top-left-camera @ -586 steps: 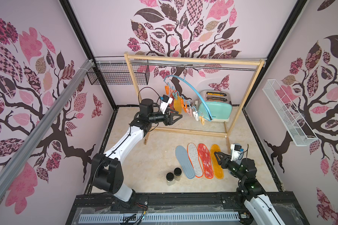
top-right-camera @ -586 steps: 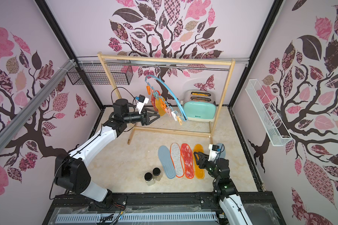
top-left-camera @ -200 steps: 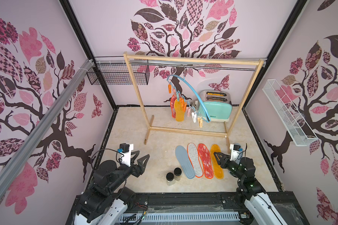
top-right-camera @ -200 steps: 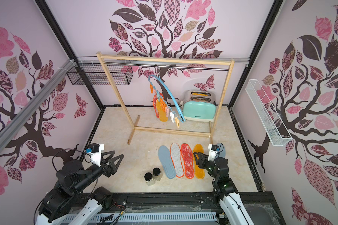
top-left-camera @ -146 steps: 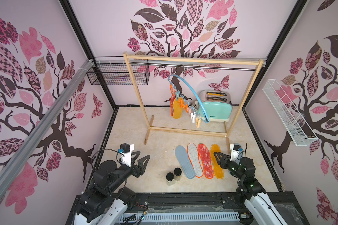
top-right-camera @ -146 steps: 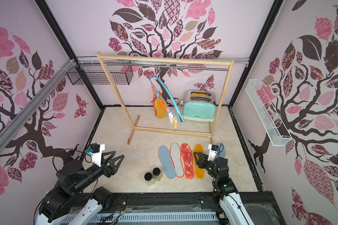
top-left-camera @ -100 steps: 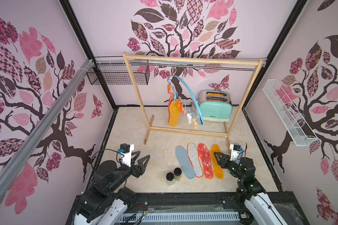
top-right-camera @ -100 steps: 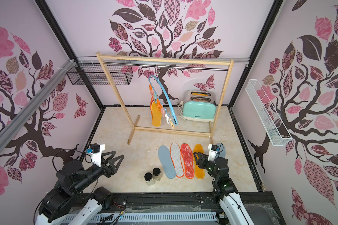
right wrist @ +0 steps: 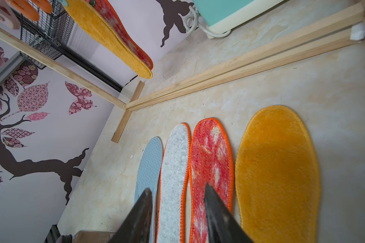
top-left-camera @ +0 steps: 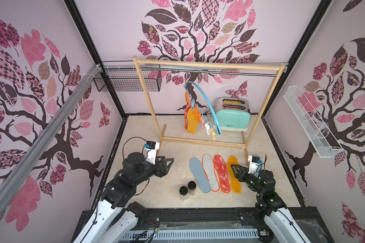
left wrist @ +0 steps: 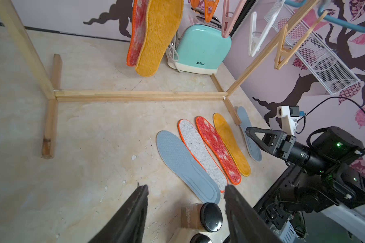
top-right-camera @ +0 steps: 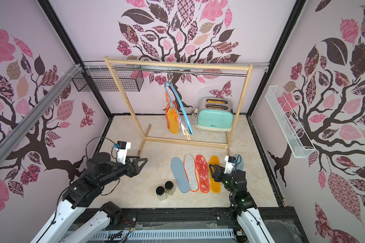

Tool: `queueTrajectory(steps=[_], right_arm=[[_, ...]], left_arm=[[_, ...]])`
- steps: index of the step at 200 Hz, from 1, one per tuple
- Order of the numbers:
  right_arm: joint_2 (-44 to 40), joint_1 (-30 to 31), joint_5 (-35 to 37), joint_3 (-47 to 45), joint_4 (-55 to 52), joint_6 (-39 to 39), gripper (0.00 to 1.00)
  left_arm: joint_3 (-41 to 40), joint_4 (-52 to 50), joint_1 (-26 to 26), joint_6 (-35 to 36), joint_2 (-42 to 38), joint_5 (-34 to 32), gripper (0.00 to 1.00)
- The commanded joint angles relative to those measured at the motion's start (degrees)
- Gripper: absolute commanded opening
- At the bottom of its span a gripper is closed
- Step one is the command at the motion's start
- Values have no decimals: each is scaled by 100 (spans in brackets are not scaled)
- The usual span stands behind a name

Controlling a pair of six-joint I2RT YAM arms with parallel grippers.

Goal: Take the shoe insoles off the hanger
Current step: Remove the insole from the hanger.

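Observation:
The light blue hanger (top-left-camera: 207, 105) hangs from the rail of the wooden frame. A mustard yellow insole (top-left-camera: 191, 122) and a red mottled one (top-left-camera: 185, 116) are still clipped to it. On the floor lie a grey-blue insole (top-left-camera: 198, 174), a speckled one (top-left-camera: 209, 172), a red one (top-left-camera: 221, 173) and a yellow one (top-left-camera: 234, 174) in a row, with another grey-blue one (top-right-camera: 239, 162) to their right. My left gripper (top-left-camera: 166, 161) hovers open and empty at the front left, far from the hanger. My right gripper (right wrist: 177, 187) stands open and empty over the row.
Two black-lidded jars (top-left-camera: 187, 188) stand in front of the row. A mint toaster (top-left-camera: 233, 116) sits behind the wooden frame (top-left-camera: 148, 98). A black wire basket (top-left-camera: 126, 81) hangs at the back left and a white wire shelf (top-left-camera: 310, 122) on the right wall.
My left arm has pulled back from the hanger to the front left. The hanger keeps swinging and turning with its two insoles. The right arm has not moved.

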Motion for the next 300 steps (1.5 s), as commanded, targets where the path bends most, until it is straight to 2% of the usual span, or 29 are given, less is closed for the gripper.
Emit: queueTrajectory(steps=[1,35,51,67,92,117,153,197,225,266,300], right_arm=[[2,38,31,221,23,32,44],[29,42,69,212,56,38,44],[83,42,90,212,79,49,44],[149,47,128,217,96,65,44],[305,46,184,254,143,63,44],[472,55,217,257,233,59,44],[684,73,192,294,312,90,43],[846,99,190,286,422,163,43],[1049,112,168,334,485,173,43],[1297,139,96,327,643,226,43],[1396,161,96,317,716,248,43]], left_arm=[[-8,1521,-10,-274,570,-5,62],[399,2504,65,292,2008,0,61],[688,2806,366,477,2631,564,61],[852,3310,854,341,3180,1162,62],[1155,3901,1349,404,3982,1664,61],[1420,4525,1447,896,4764,2149,62],[2280,4588,1486,1516,5954,3052,62],[2796,5057,1488,1807,6851,3465,64],[3130,5414,1491,1884,7271,4182,67],[3920,5186,1504,1891,7876,4436,68],[4293,5008,1504,2034,8180,4303,68]])
